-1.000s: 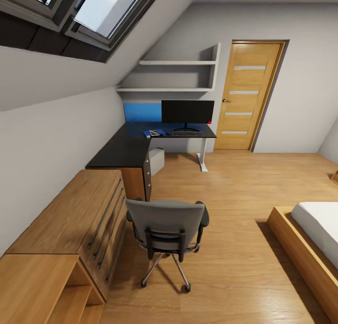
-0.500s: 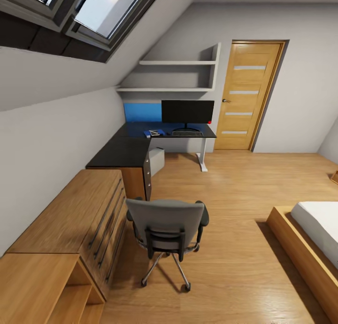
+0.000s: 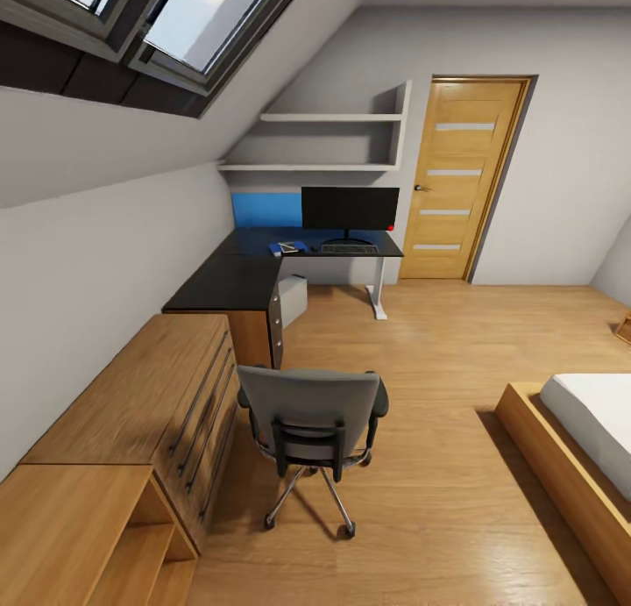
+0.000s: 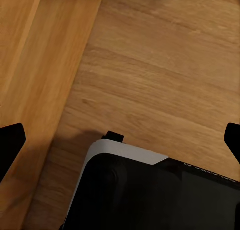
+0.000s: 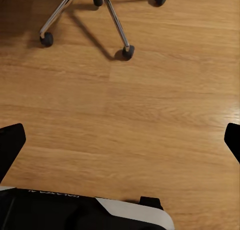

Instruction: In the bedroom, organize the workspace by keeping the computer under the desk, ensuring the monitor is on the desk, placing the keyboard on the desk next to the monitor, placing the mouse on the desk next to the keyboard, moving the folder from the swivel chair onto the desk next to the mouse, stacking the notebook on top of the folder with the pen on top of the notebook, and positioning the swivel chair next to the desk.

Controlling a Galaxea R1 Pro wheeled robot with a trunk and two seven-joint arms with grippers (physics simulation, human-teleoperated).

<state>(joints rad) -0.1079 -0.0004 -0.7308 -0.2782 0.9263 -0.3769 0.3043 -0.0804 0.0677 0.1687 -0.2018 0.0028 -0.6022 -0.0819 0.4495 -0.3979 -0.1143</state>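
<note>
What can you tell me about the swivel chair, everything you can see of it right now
The swivel chair stands upright on the wood floor, its tall grey upholstered back toward the camera. It has black armrests, a black bracket across the lower back, and a chrome star base on small dark casters, which the right wrist view shows resting on the boards. It stands beside the light wood cabinet, short of the black desk. Whether anything lies on its seat can't be told.

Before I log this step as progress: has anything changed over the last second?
Only the view shifted slightly, so the camera moved, not the things. The swivel chair stands where it did, away from the desk; monitor, keyboard and folder lie unmoved.
</note>
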